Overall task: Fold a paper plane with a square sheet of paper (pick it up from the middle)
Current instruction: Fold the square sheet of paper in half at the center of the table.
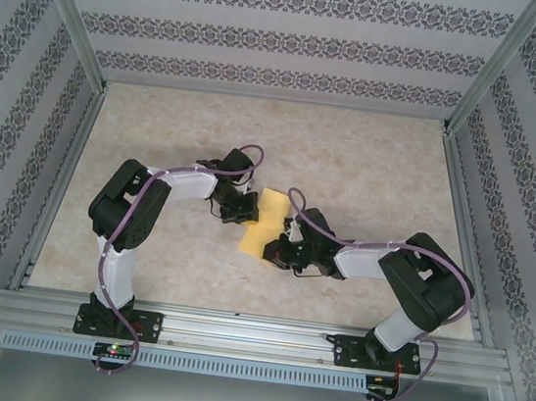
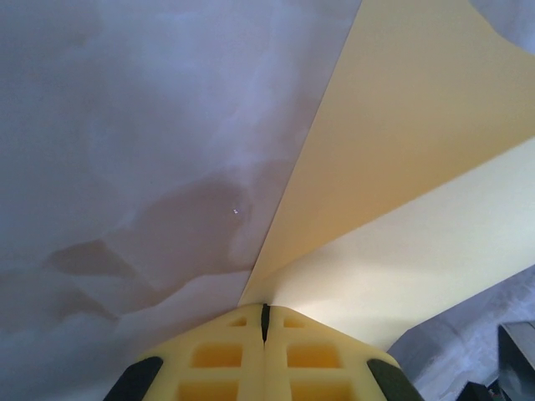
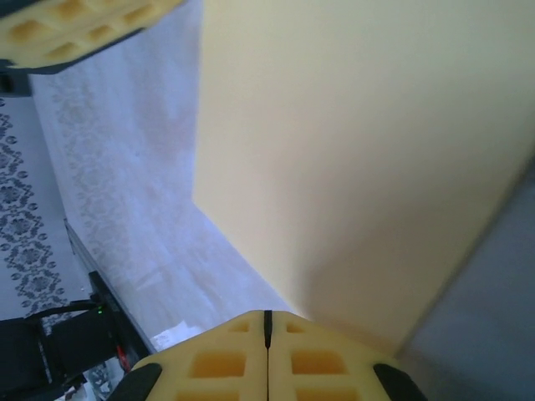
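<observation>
The square sheet of paper (image 1: 263, 222) is plain yellow and hangs between my two grippers over the middle of the table, doubled over into a narrow strip. In the left wrist view two layers of the sheet (image 2: 418, 167) spread out in a V from the tips of my left gripper (image 2: 264, 307), which is shut on it. In the top view my left gripper (image 1: 247, 213) is at the sheet's left edge. My right gripper (image 1: 278, 249) is at its near right corner. In the right wrist view the sheet (image 3: 359, 150) stands tilted, and its lower edge meets the tips of my shut right gripper (image 3: 267, 314).
The marbled beige table (image 1: 371, 165) is walled by patterned panels, with metal posts at the corners. An aluminium rail (image 1: 250, 335) carrying both arm bases runs along the near edge. The left gripper's yellow fingers (image 3: 75, 29) show at the top left of the right wrist view.
</observation>
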You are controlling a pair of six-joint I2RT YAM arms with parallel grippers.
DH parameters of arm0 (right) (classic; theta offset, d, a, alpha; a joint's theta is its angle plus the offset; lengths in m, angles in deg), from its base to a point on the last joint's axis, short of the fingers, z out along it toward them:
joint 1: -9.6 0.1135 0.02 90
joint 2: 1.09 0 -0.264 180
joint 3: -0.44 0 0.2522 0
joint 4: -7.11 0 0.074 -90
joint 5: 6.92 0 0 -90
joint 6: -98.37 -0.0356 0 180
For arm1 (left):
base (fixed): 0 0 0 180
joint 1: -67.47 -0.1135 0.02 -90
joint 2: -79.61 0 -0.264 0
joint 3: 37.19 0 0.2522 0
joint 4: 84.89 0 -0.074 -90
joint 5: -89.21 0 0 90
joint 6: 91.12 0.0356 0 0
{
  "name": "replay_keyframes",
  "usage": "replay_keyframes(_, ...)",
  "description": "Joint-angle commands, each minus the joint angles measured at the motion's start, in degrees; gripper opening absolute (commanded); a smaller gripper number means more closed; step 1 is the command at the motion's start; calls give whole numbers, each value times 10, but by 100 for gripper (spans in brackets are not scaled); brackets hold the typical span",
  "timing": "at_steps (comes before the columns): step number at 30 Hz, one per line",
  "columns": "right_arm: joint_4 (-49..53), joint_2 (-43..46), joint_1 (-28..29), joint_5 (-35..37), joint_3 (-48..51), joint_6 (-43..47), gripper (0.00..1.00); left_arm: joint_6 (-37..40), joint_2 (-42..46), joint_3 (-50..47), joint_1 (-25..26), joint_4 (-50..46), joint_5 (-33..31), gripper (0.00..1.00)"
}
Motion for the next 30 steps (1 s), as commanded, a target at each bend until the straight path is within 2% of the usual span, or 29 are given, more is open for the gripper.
replay_keyframes(1, 21, 17, 9, 6, -21, 9, 8, 5, -18, -22, 4, -48, -48, 0)
replay_keyframes(10, 38, 62, 8, 53, -3, 2, 8, 7, -17, -22, 3, -50, -47, 0)
replay_keyframes(25, 15, -37, 13, 35, 11, 5, 8, 5, -17, -28, 3, -44, -45, 0)
replay_keyframes(30, 34, 2, 7, 40, 8, 9, 8, 6, -16, -28, 4, -46, -46, 0)
